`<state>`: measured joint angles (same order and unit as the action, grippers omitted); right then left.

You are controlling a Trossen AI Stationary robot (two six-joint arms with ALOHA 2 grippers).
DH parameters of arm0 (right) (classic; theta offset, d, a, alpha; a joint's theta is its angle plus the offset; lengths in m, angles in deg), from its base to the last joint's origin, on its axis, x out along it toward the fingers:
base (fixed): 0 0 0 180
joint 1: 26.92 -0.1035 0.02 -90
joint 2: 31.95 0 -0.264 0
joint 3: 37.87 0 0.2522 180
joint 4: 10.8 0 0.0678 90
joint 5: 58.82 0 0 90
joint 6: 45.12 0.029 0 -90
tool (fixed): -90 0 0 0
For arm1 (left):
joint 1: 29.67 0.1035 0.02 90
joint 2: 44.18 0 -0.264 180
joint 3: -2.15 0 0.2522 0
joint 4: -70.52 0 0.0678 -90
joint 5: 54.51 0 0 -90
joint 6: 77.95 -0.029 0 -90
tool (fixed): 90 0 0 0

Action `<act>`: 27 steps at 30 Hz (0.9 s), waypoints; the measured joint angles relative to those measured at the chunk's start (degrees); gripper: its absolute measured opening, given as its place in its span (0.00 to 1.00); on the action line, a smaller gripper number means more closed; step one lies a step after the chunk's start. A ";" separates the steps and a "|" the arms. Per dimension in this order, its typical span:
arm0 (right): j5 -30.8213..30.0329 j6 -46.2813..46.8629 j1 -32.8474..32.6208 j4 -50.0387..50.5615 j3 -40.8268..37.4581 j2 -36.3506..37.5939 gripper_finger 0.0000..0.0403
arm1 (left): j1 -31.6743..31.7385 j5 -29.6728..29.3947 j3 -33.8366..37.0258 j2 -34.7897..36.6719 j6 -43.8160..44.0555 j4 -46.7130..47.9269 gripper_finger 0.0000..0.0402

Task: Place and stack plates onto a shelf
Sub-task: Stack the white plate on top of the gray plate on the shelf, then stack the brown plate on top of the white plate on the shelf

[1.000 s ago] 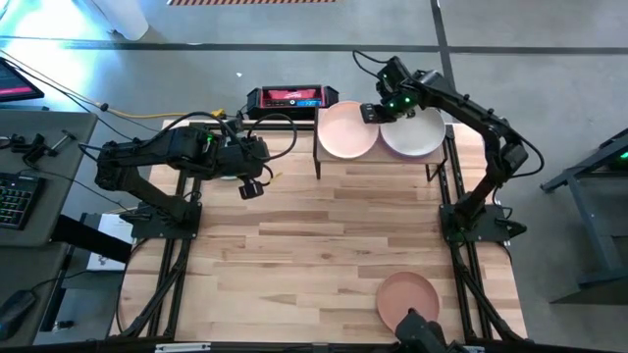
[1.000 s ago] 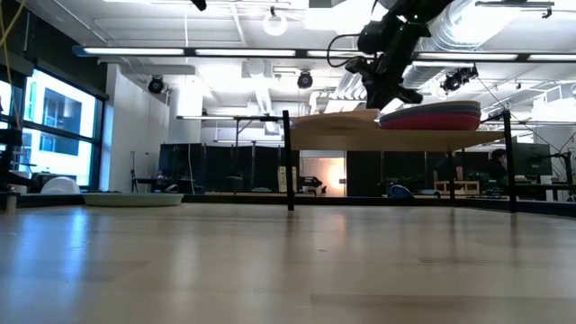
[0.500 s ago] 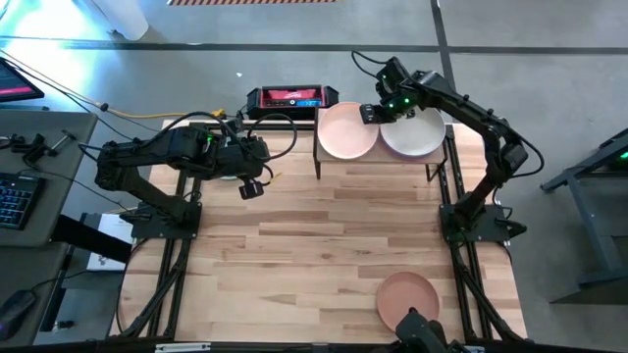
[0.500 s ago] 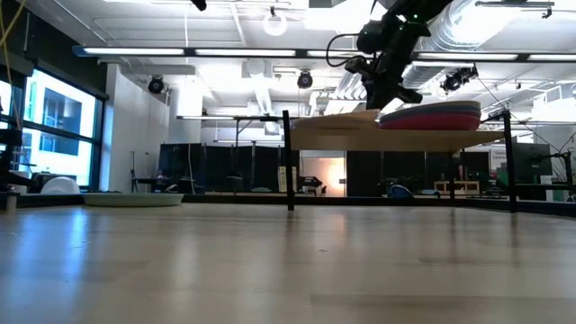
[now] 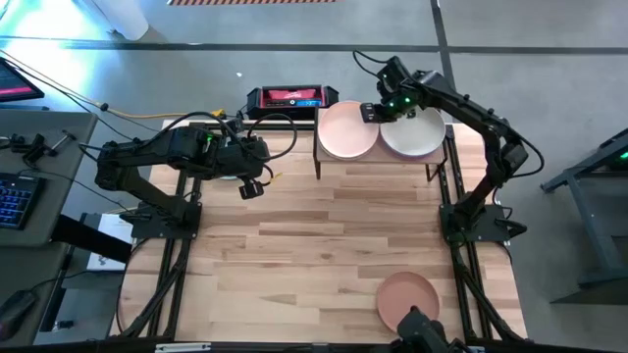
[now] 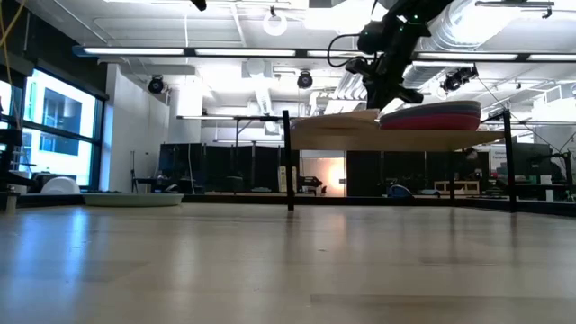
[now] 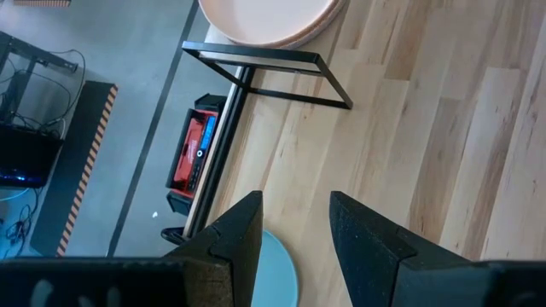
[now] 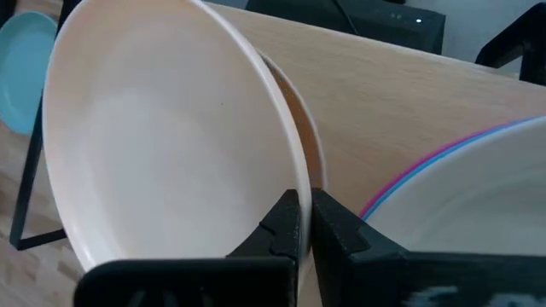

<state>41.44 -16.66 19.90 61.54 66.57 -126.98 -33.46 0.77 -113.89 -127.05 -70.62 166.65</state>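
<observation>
**Nothing moves; right gripper pinches peach plate on shelf**

Nearest, a terracotta plate (image 5: pixel 407 297) waits at the table's front edge. Farther back, the left gripper (image 5: pixel 252 188) hovers partly open and empty above a teal plate (image 7: pixel 277 271). Farthest, on the shelf (image 5: pixel 324 157), the right gripper (image 5: pixel 371 113) stays clamped tight on the peach plate's (image 5: pixel 345 130) rim, beside the white-topped stack (image 5: pixel 414 133). With no change over the last second, placement seems paused before release.

Peach plate (image 5: pixel 345 130) and cream-topped stack (image 5: pixel 414 133) on shelf (image 5: pixel 383 160).

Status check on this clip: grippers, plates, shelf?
Right gripper shut on peach-pink plate at shelf. Left gripper open over teal plate. Terracotta plate waiting.
</observation>
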 joint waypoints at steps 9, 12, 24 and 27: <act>0.17 -0.20 0.23 -0.17 0.00 0.07 0.15 | 0.00 0.01 0.00 0.00 0.00 0.00 0.32; 0.10 -0.30 0.40 -0.20 0.00 0.07 0.27 | 0.00 0.01 0.00 0.00 0.00 0.01 0.32; 4.00 -0.43 1.23 -1.03 0.00 0.93 0.52 | 0.00 0.02 0.00 0.00 0.00 0.02 0.32; 5.81 -0.43 1.20 -3.40 0.00 1.87 0.53 | 0.00 0.04 0.00 -0.02 0.00 0.00 0.32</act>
<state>47.25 -17.09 21.10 58.14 66.57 -125.11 -33.46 0.81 -113.89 -127.08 -70.62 166.65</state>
